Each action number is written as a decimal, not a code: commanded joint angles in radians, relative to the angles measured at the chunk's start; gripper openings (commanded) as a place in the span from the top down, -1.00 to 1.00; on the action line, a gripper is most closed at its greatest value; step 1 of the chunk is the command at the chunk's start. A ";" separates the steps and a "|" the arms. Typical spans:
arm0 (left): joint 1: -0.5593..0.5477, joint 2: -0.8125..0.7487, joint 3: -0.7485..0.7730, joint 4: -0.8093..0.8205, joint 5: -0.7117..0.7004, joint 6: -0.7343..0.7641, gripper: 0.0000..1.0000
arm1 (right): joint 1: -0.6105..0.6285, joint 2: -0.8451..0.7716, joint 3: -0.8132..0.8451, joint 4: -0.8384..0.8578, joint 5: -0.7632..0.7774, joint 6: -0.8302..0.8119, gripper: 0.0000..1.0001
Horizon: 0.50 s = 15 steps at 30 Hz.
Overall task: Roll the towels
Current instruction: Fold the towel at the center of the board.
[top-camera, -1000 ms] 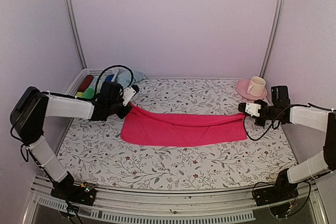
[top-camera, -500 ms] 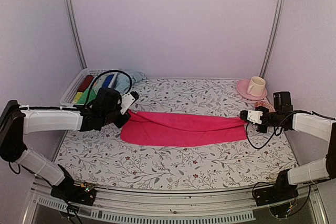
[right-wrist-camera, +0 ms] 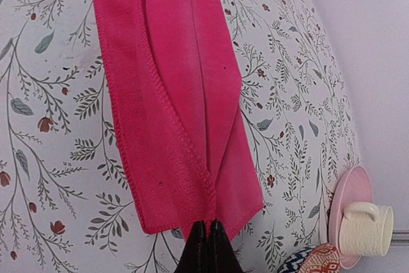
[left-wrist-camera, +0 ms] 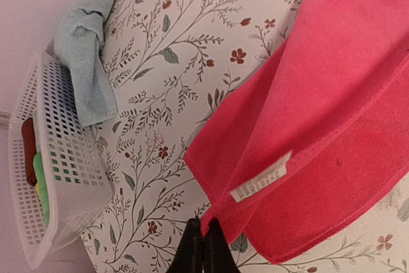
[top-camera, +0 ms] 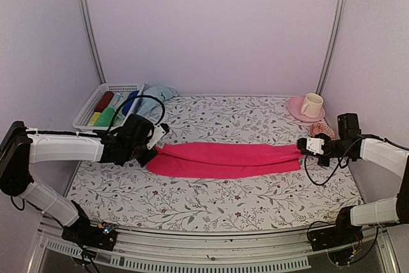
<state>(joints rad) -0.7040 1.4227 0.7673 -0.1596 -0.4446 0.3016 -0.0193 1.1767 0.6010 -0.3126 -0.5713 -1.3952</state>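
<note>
- The pink towel (top-camera: 223, 160) lies across the middle of the frame on the tabletop (top-camera: 211, 206), stretched between the two arms. A second ago it was a wider sheet; now it is a narrow, doubled strip.
- Both arms have swung toward the bottom of the frame. The left tool (top-camera: 152, 149) at the strip's left end and the right tool (top-camera: 303, 147) at its right end have carried the towel's far edge over toward its near edge.
- Each tool is clamped shut on a corner of the pink towel. The wrist views show the fingertips pinched together on layered hem, the left pair near the white label (left-wrist-camera: 259, 183).
- As I judge it, the lengthwise fold is nearly laid, which gives the long narrow shape that rolling needs. The rolling itself has not begun.
- The pale blue towel (top-camera: 160, 92) sits crumpled at upper left, just beside the basket (top-camera: 86, 112) of coloured rolls. It is where it was a second ago and is not yet rolled.
</note>
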 commanded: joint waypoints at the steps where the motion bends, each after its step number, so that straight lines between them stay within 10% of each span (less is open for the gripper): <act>1: -0.015 0.037 0.008 -0.069 -0.053 -0.030 1.00 | -0.031 -0.009 0.040 -0.148 -0.055 -0.077 0.97; 15: -0.027 0.059 0.014 -0.099 0.059 -0.039 1.00 | -0.039 -0.025 -0.026 -0.087 -0.015 -0.114 0.96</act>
<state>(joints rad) -0.7078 1.4746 0.7677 -0.2279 -0.4286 0.2794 -0.0528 1.1534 0.6056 -0.4255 -0.5957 -1.5055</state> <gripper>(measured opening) 0.008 0.022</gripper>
